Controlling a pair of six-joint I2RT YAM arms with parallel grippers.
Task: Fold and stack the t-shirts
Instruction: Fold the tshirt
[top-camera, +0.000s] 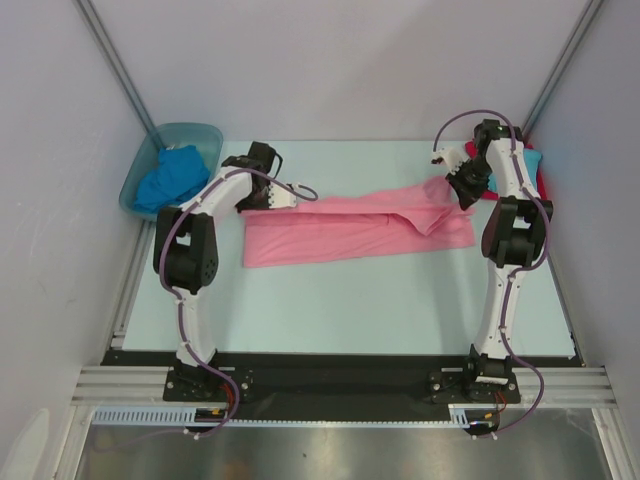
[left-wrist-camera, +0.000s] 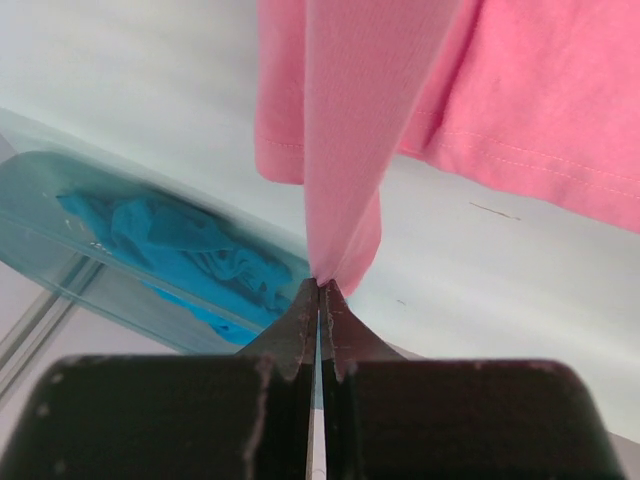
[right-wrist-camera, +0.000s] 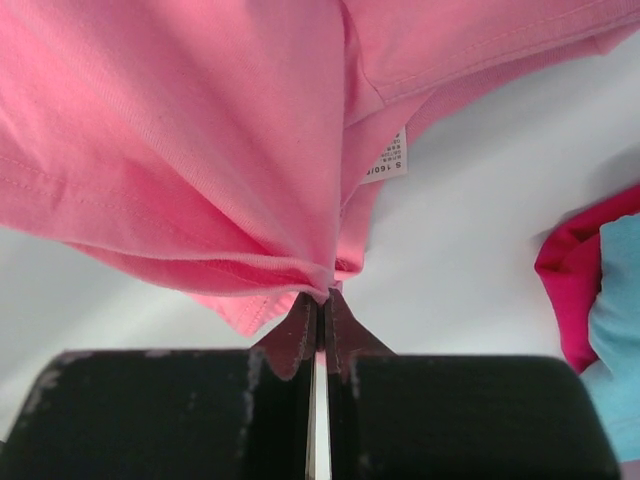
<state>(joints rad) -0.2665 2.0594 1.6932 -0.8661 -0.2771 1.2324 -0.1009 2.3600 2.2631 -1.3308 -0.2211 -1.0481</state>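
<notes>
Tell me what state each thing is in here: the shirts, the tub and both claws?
pink t-shirt, stretched across the table, partly folded, pinched at both ends.
left claw, shut on the pink t-shirt's left end.
right claw, shut on its right end.
blue t-shirt, crumpled inside the tub.
tub, upright at the far left corner.
red t-shirt, lying at the table's right edge.
turquoise t-shirt, lying on the red t-shirt.

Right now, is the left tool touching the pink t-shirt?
Touching. The left wrist view shows the left tool pinched shut on a fold of the pink t-shirt, cloth running straight into its tips.
</notes>
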